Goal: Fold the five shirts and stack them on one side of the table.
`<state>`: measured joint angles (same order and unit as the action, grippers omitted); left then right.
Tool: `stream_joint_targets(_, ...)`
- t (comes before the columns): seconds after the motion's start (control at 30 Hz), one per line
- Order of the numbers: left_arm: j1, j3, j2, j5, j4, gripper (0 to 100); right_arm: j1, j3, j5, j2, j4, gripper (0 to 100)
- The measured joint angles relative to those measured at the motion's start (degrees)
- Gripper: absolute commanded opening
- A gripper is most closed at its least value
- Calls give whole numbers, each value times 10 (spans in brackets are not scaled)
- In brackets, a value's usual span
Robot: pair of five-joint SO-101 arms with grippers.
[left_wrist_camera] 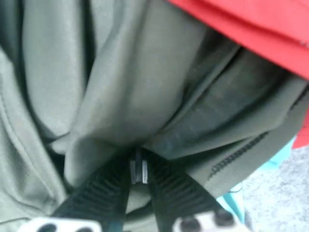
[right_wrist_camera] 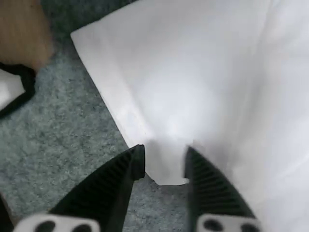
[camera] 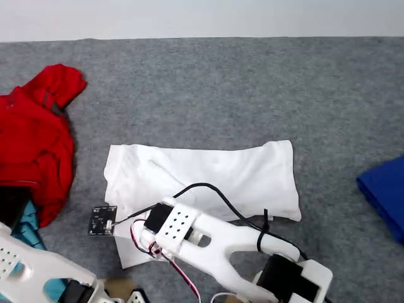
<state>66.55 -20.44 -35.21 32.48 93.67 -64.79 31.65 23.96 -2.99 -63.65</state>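
Shirts lay in a few spots on the grey table (camera: 221,82). The white shirt (camera: 208,177) was spread out long and flat in the middle of the high view. The red shirt (camera: 31,139) sat in a bunched heap at the upper left of that view. A bit of the teal shirt (camera: 25,227) peeked out at the lower left, just under the red one. The blue shirt (camera: 386,189) showed at the right edge, well apart from the others.

The right arm (camera: 221,243) came in from the bottom of the high view and lay over the lower left part of the white shirt. A small black square (camera: 101,221) stuck out beside it, just off the shirt's edge. In the right wrist view, the right claw (right_wrist_camera: 163,162) had its two fingers apart. A little flap at the edge of the white shirt (right_wrist_camera: 203,72) sat between them, with grey table (right_wrist_camera: 58,130) next to it.

The left arm (camera: 25,265) was at the lower left corner of the high view. In the left wrist view, the left claw (left_wrist_camera: 138,170) had its fingers pressed together, pinching a fold of the green shirt (left_wrist_camera: 120,87). The green cloth hung in deep folds. The red shirt (left_wrist_camera: 251,24) lay against it, and a bit of teal shirt (left_wrist_camera: 236,200) showed near the table.
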Motion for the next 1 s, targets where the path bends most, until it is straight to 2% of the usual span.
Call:
stream_joint_targets(0.4, 0, 0, 0, 0, 0, 4, -26, 3, 21, 65, -9, 223)
stream_joint_targets(0.67, 0, 0, 0, 0, 0, 4, -25, 1, 48, 73, -5, 13)
stream_joint_targets(1.0, 0, 0, 0, 0, 0, 4, -26, -2, 78, 75, -6, 10)
